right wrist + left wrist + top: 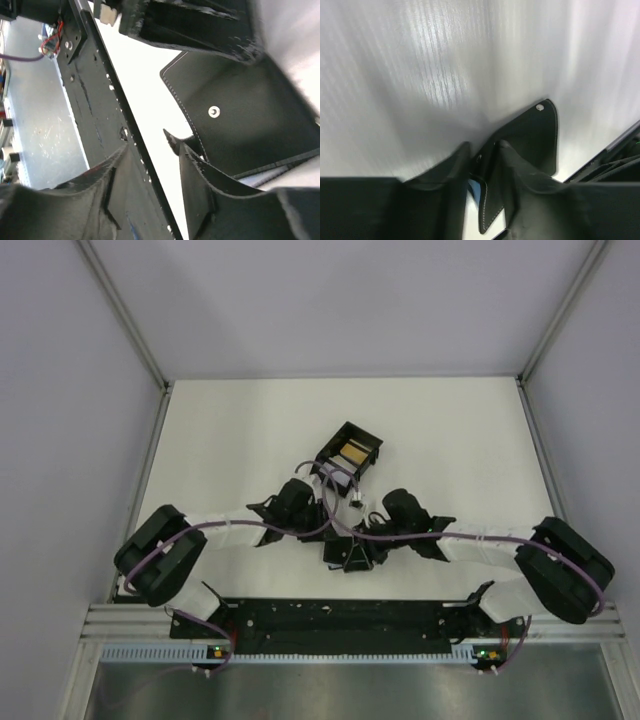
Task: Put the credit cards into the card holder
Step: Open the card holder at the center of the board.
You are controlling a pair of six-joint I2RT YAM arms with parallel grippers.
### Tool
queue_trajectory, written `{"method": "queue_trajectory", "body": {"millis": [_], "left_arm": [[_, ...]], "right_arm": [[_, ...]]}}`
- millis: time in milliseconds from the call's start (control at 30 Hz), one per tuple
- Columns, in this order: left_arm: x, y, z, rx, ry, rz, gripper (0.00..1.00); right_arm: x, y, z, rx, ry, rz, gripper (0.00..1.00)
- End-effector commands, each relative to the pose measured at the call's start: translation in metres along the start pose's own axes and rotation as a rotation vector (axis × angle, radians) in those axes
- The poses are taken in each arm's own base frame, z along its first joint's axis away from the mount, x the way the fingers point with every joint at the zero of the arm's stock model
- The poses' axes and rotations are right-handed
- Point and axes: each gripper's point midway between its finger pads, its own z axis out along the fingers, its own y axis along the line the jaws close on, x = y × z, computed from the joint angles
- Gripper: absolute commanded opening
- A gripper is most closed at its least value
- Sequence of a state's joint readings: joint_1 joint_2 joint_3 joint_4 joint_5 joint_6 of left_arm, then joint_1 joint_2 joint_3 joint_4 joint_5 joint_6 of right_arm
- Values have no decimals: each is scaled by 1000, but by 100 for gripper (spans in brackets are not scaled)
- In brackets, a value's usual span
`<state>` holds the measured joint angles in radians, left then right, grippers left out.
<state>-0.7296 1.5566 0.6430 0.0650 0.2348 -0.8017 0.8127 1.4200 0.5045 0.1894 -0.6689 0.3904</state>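
White table (pixel 230 430) fills the work area, enclosed by grey wall panels and aluminium corner posts (pixel 125 315). Along the near edge runs a black base plate (pixel 340 618) that carries both arms. A perforated grey strip (pixel 330 652) lies in front of it, with small lit indicators near each end.

Surrounding items:
- An open black box (pixel 362 445) stands tilted beyond the grippers at mid-table, with a gold patch (pixel 352 453) inside.
- Purple cables (pixel 230 525) run along both arms and cross above the meeting point of the wrists, partly hiding it from overhead.

Task item:
- The card holder (pixel 350 556) lies on the table at the grippers' fingertips. Its flap is open, showing a metal snap stud (pixel 214 111) and pale edge stitching.

Gripper state:
- Left gripper (pixel 484 145): fingers partly apart, with a stitched panel of the card holder standing between them. A bluish strip (pixel 476 189) shows beside that panel; its identity cannot be told. Whether the fingers clamp the panel cannot be told.
- Right gripper (pixel 154 150): fingers clearly apart and holding nothing. One corner of the card holder points into the gap, just beside one finger.
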Motion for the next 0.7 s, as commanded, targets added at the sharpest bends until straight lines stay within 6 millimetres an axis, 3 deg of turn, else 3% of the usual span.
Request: {"method": "queue_trajectory", "body": {"millis": [0, 33, 133, 300, 467, 667], "left_arm": [[5, 38, -21, -152, -52, 40, 46], [5, 36, -25, -141, -60, 49, 52], [2, 27, -39, -107, -85, 65, 62], [-10, 12, -50, -61, -132, 118, 72], [-19, 3, -38, -61, -95, 162, 68], [-18, 11, -23, -114, -48, 138, 59]], "right_arm": [[-18, -10, -32, 116, -131, 30, 48], [-21, -16, -40, 156, -167, 65, 56], [-34, -34, -66, 298, -294, 170, 67], [-4, -42, -66, 369, -172, 392, 70], [19, -28, -45, 238, -55, 562, 64], [15, -27, -39, 221, -40, 592, 65]]}}
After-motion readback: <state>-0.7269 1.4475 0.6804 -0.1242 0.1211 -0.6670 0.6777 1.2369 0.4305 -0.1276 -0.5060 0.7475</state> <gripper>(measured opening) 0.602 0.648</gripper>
